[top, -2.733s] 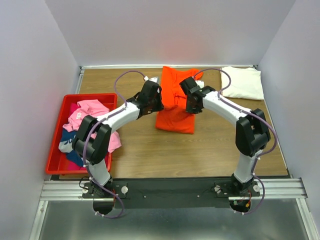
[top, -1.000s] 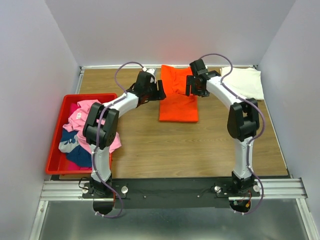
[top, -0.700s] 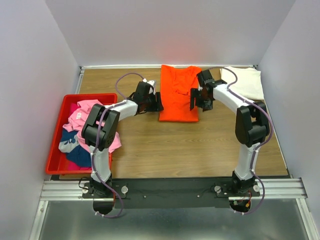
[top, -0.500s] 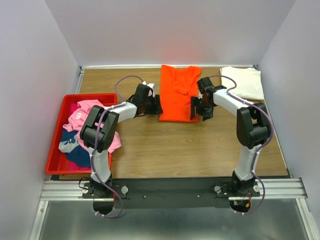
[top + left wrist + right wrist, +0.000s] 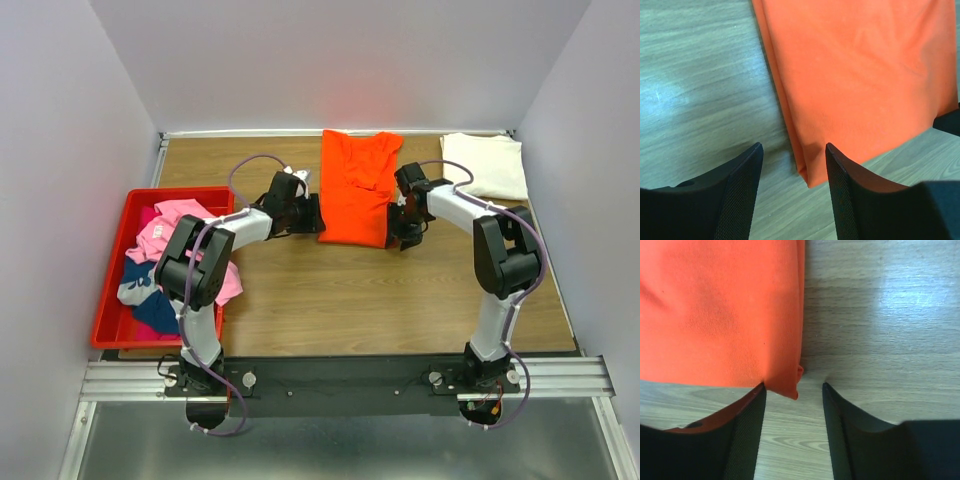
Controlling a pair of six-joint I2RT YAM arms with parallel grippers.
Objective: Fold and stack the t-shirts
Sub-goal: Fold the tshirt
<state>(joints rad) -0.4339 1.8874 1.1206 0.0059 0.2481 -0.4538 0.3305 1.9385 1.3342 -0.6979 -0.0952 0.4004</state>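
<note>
A bright orange t-shirt (image 5: 355, 190) lies folded into a long strip at the back middle of the table. My left gripper (image 5: 312, 215) is low at the strip's near left corner. In the left wrist view that gripper (image 5: 793, 147) is open, and the orange corner (image 5: 810, 175) lies between its fingers. My right gripper (image 5: 398, 228) is at the near right corner. In its wrist view the gripper (image 5: 793, 386) is open around the corner's tip (image 5: 785, 382). A cream-white t-shirt (image 5: 485, 165) lies folded at the back right.
A red bin (image 5: 110, 300) at the left holds a pink t-shirt (image 5: 175, 230) and a dark blue one (image 5: 150, 310) in a heap. Bare wooden table (image 5: 380, 300) runs in front of the orange strip. Walls close in the back and both sides.
Both grippers have come down to the orange t-shirt's near corners. The right jaws have widened. The t-shirt lies flatter and shorter.
</note>
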